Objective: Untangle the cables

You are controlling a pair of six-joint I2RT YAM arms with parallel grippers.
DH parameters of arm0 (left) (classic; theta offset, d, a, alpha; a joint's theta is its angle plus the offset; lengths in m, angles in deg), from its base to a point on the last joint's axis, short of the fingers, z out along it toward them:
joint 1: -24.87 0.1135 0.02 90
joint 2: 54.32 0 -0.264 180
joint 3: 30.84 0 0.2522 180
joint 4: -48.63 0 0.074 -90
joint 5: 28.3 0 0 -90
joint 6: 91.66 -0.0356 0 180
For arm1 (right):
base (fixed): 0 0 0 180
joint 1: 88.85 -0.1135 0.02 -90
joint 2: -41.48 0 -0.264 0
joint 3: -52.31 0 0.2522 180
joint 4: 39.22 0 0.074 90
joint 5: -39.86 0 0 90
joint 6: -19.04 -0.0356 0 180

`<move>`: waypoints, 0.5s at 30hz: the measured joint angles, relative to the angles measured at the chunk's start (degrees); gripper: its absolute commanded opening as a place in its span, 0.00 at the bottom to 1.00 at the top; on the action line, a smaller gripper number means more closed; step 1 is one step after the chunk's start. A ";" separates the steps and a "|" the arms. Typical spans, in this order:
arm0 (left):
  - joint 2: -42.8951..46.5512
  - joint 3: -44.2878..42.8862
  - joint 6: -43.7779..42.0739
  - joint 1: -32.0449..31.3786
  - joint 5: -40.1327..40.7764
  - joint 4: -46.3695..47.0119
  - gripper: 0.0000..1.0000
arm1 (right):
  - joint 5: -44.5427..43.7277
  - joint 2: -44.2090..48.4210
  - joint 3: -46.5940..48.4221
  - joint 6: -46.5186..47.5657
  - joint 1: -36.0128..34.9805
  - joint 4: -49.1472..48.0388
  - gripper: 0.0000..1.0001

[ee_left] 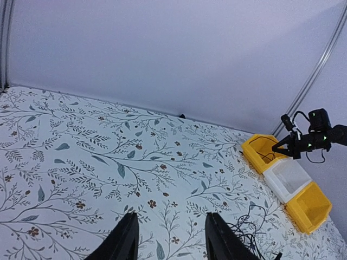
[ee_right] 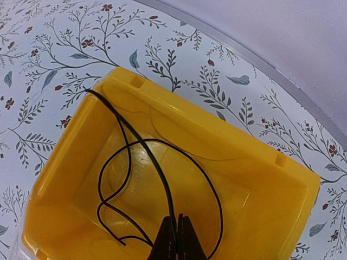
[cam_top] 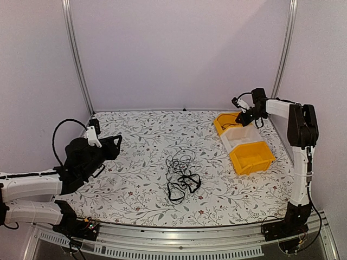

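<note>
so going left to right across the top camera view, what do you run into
left gripper → tangle of cables → row of bins → right arm's upright link. the right gripper overlaps the bins, so it's left out of the order

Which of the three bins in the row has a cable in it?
The far yellow bin, under the right tool: a thin black cable loops inside it. The white bin and near yellow bin look empty.
</note>
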 measured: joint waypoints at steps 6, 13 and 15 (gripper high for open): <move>-2.38 -0.11 0.00 0.00 -1.16 0.02 0.41 | -1.57 -1.46 4.22 0.15 0.00 3.61 0.21; -6.40 -3.87 -1.88 0.00 -3.93 -0.39 0.42 | -3.45 -0.72 5.05 1.29 0.00 7.78 0.57; -8.04 -6.69 -3.54 0.00 -5.49 -1.36 0.42 | -4.09 1.03 4.22 1.57 0.00 9.84 0.62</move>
